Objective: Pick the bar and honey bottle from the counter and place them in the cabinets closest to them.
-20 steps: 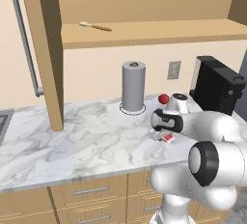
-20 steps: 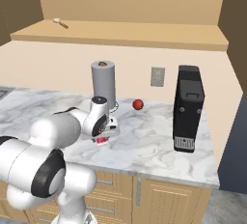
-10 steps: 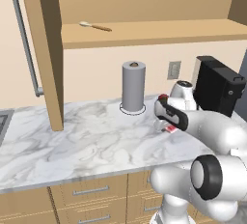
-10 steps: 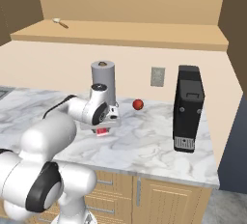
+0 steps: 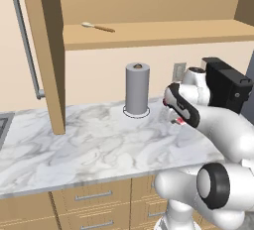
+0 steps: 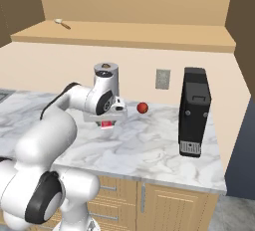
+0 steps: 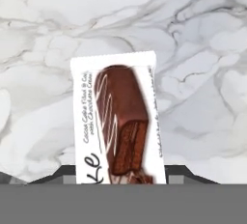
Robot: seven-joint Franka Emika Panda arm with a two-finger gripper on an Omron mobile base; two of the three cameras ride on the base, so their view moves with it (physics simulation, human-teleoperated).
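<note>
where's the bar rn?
The bar is in the claw, lifted above the counter, right of the grey cylinder in the left base view.

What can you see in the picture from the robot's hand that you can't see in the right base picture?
The hand view alone shows the print on the flat white wrapped bar: a brown chocolate bar and lettering. The right base view alone shows the tall black box-shaped machine, the grey wall socket and the tan wooden wall shelf. Both share the white marble counter and the bar held shut in the hand.
</note>
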